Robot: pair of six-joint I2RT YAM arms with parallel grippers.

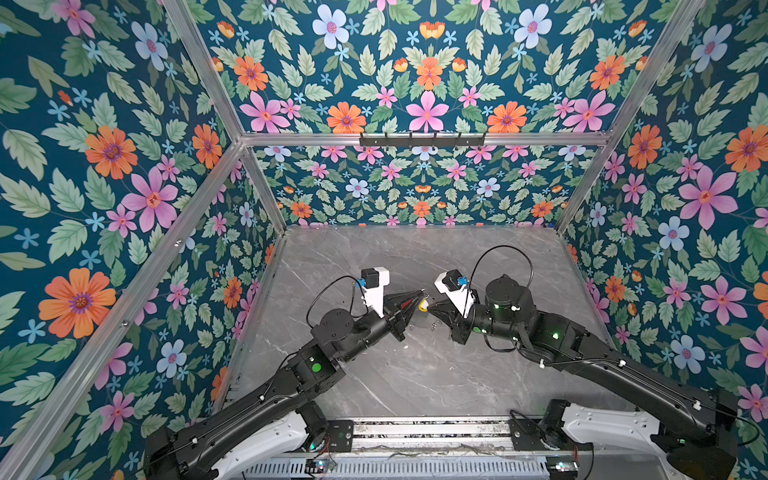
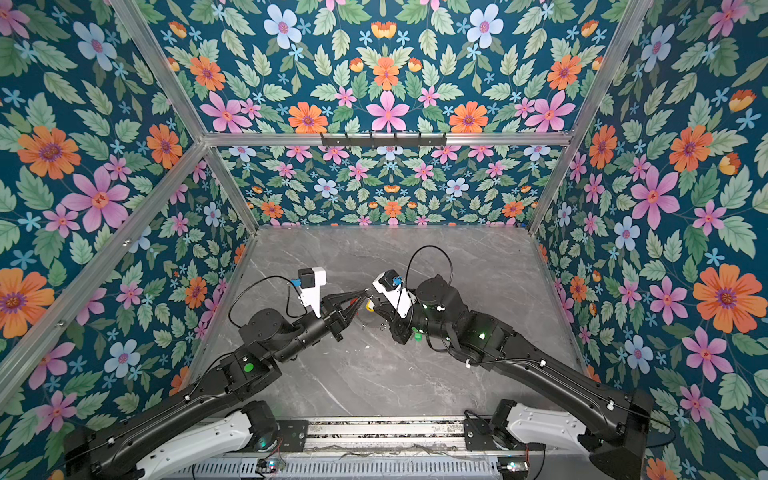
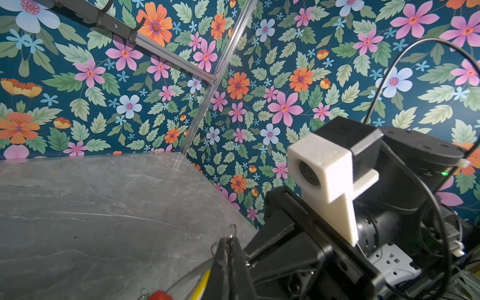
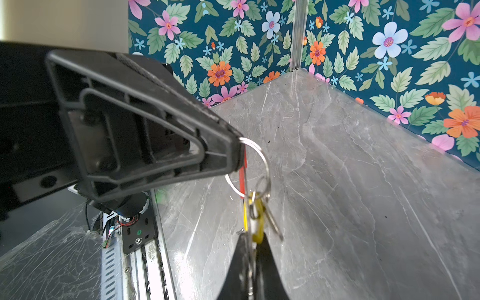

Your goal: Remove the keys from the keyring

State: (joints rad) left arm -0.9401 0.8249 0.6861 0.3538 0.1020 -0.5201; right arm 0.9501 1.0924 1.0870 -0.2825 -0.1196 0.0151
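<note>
Light, stiff, slippery metal imo: left gripper (image 1: 418,297) clamped shut on keyring (image 4: 263,159) rim, right gripper (image 4: 250,255) pinched shut on yellow-tag key (image 4: 255,224), prob by the grippier plastic tag.

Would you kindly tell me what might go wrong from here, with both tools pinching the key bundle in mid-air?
1. The left tool grips the keyring only at its very tip, so a pull may tug the ring free.
2. The yellow-tagged key hangs above the table; if the right tool slips, it may drop.
3. The tool tips sit very close together and could collide.
</note>
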